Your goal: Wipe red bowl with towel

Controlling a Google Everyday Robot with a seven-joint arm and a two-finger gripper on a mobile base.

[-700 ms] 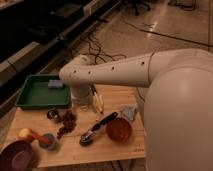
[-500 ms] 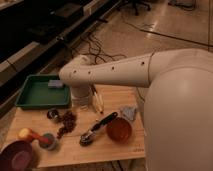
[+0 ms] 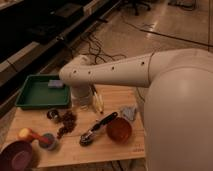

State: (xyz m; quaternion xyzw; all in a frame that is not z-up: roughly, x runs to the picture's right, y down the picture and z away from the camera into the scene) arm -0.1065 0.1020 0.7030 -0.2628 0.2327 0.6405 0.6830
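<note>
The red bowl sits upright on the wooden table, near its right edge. A small grey crumpled cloth, likely the towel, lies just behind the bowl on its right. My white arm reaches in from the right and ends above the middle of the table's back. The gripper hangs below the wrist there, well left of the bowl and towel and touching neither. I see nothing held in it.
A green tray holding a blue sponge stands at the back left. A black ladle lies left of the red bowl, beside a dark grape bunch. A purple bowl, a small cup and a yellow-red fruit are at the front left.
</note>
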